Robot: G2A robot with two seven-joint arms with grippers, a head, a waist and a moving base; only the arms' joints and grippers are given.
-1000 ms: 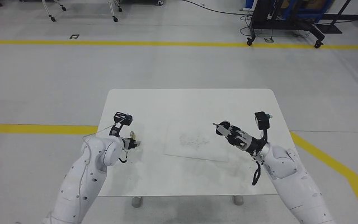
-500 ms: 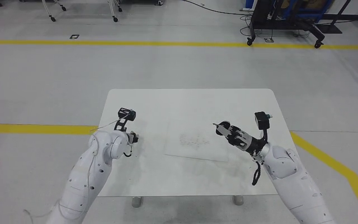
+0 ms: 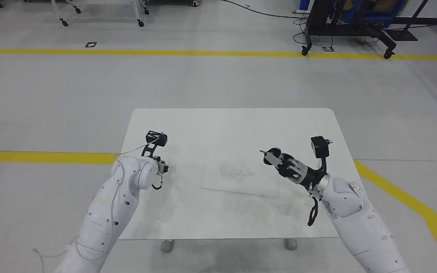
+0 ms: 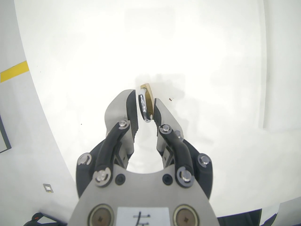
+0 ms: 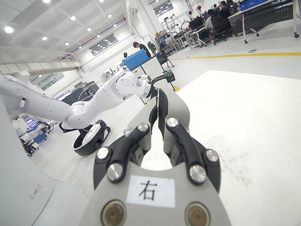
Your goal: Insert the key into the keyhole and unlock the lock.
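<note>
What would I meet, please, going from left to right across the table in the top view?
The left gripper closing on the lock → pale sheet with faint marks → thin key → right gripper gripping it.

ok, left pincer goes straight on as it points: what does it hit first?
Likely the bare white tabletop. The left pincer, closing on the brass padlock with chrome shackle, points down at it; the padlock would touch first. Gap unclear.

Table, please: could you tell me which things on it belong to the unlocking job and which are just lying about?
Job: padlock between the left gripper's fingers; key, just a thin tip, in the right gripper.
Lying about: white sheet with faint marks on the table.
</note>
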